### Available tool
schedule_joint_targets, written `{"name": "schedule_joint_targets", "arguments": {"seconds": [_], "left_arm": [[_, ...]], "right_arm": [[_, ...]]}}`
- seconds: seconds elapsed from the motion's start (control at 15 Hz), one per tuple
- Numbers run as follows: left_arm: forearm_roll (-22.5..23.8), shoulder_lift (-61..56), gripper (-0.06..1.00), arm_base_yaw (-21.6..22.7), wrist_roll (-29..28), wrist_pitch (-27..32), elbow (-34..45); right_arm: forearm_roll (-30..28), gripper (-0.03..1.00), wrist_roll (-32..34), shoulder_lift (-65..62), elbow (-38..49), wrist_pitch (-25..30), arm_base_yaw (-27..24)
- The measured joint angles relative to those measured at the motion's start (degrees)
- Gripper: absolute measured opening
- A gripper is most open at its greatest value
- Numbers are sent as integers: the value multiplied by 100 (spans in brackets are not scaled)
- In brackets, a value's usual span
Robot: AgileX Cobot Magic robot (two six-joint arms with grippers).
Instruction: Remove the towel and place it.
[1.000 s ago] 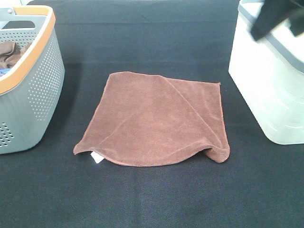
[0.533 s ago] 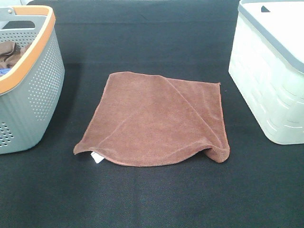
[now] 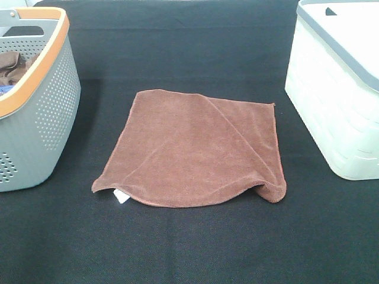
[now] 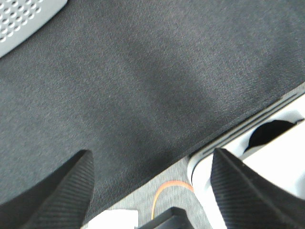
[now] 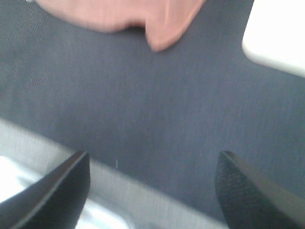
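Observation:
A brown towel (image 3: 195,148) lies spread on the black tabletop, between two baskets, with its front right corner puckered. Its edge also shows in the right wrist view (image 5: 124,14). Neither gripper shows in the exterior high view. My left gripper (image 4: 152,191) is open and empty over bare black cloth near the table's edge. My right gripper (image 5: 152,191) is open and empty over black cloth near a table edge, a short way from the towel's puckered corner.
A grey perforated basket with an orange rim (image 3: 53,100) stands at the left and holds another brown cloth (image 3: 12,68). A white basket (image 3: 337,118) stands at the right. An orange cable (image 4: 164,193) lies beyond the table edge.
One second ago a dark part of the right arm hung over the white basket at the top right; it has left the exterior view. The towel has not moved.

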Motion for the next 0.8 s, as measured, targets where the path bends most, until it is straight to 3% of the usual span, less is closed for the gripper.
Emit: {"name": "schedule_joint_targets", "arguments": {"seconds": [0.2,0.4,0.8], "left_arm": [[-183,-281,67,0,183,-92,17],[-802,-327,67,0,945,-92,17],[-871,-327,67,0,1026,-92,17]], "right_arm": [[-6,70,0,-172,63,-206,0],[11,70,0,-183,223,-544,0],[63,70,-57,-183,223,-544,0]]}}
